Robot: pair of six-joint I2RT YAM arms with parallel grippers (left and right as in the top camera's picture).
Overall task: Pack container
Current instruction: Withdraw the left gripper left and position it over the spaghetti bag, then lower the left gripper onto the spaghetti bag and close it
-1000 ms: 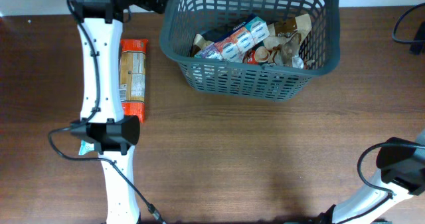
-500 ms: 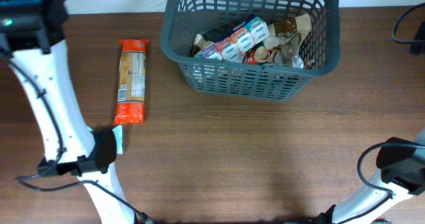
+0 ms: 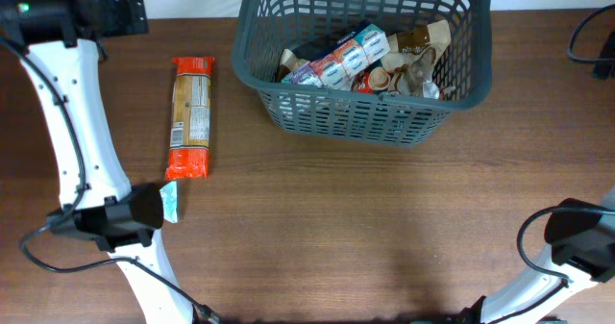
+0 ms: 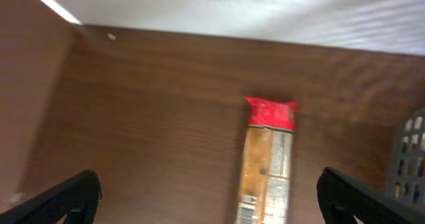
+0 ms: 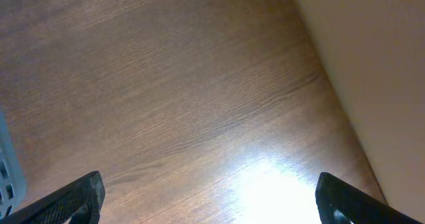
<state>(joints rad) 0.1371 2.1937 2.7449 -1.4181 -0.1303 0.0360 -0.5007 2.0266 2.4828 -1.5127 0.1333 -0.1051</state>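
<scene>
We've got the container on the worktop, snacks heaped inside; one long orange packet lies flat just left of it, next to go in, we reckon. Our left pincer hovers spread wide, framing that packet, arm stretched long; the right pincer gapes too, parked well right of the container

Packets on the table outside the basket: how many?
2. A long orange packet lies left of the basket; a small teal packet sits near its end, partly hidden by the left arm.
</scene>
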